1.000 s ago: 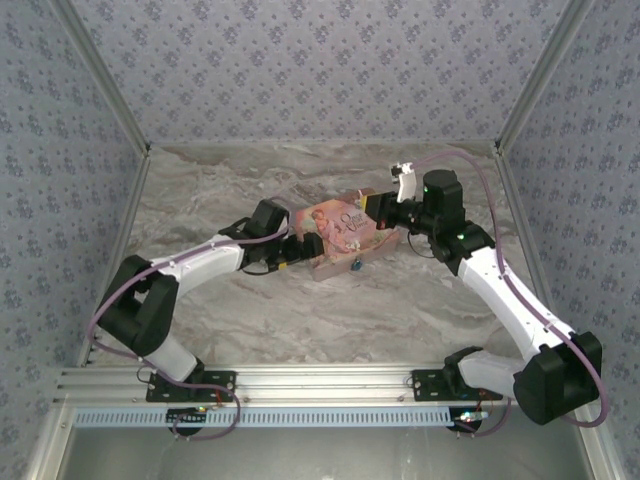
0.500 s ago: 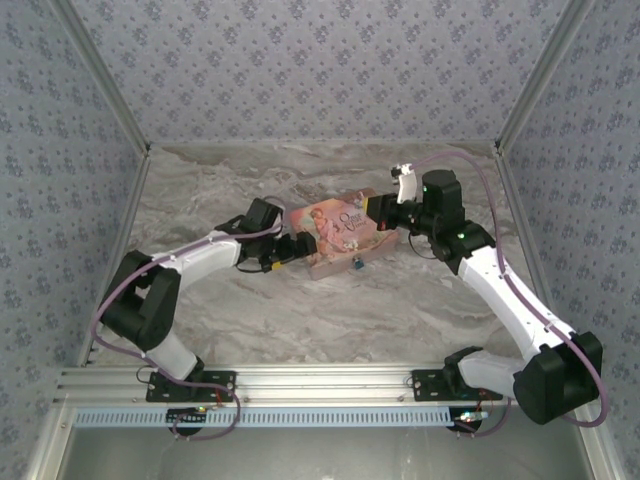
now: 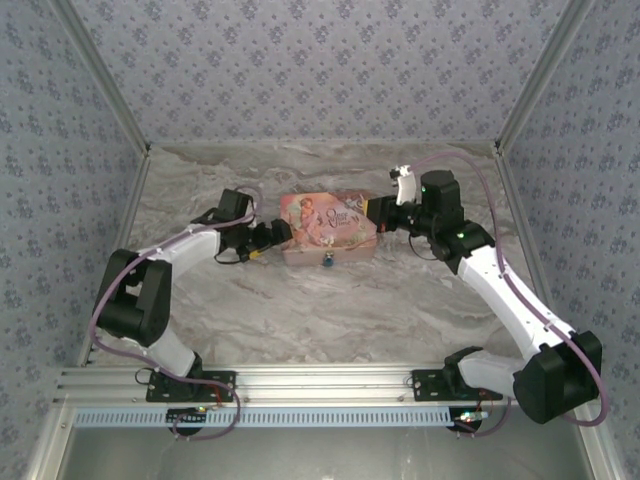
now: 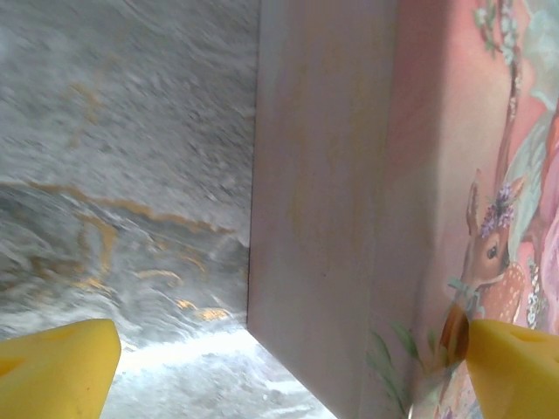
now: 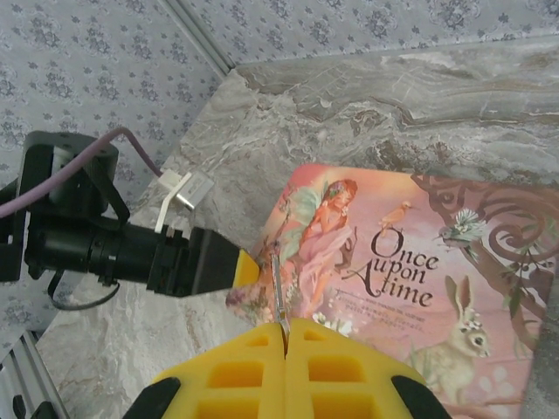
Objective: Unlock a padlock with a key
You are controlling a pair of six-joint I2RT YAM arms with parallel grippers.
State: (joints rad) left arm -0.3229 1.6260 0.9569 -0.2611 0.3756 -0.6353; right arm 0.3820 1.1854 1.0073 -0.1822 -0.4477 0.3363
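Observation:
The padlock (image 3: 326,262), tiny and blue, hangs at the front wall of the pink illustrated box (image 3: 330,222). My left gripper (image 3: 278,236) is open at the box's left end. In the left wrist view the box's corner (image 4: 332,218) stands between its yellow fingertips (image 4: 52,367), with the other tip over the lid picture. My right gripper (image 3: 374,210) hovers at the box's right end. In the right wrist view it (image 5: 286,336) is shut on a thin silvery key (image 5: 278,292) that points out over the lid (image 5: 410,262).
The marble table (image 3: 330,310) is walled by patterned panels at the back and both sides. An aluminium rail (image 3: 320,380) runs along the near edge by the arm bases. The left gripper's black body (image 5: 131,253) shows beyond the box's far end.
The box has swung from a slant to lie square with the table and shifted left. The padlock moved left with it. My left gripper drew back leftward; the right arm held still.

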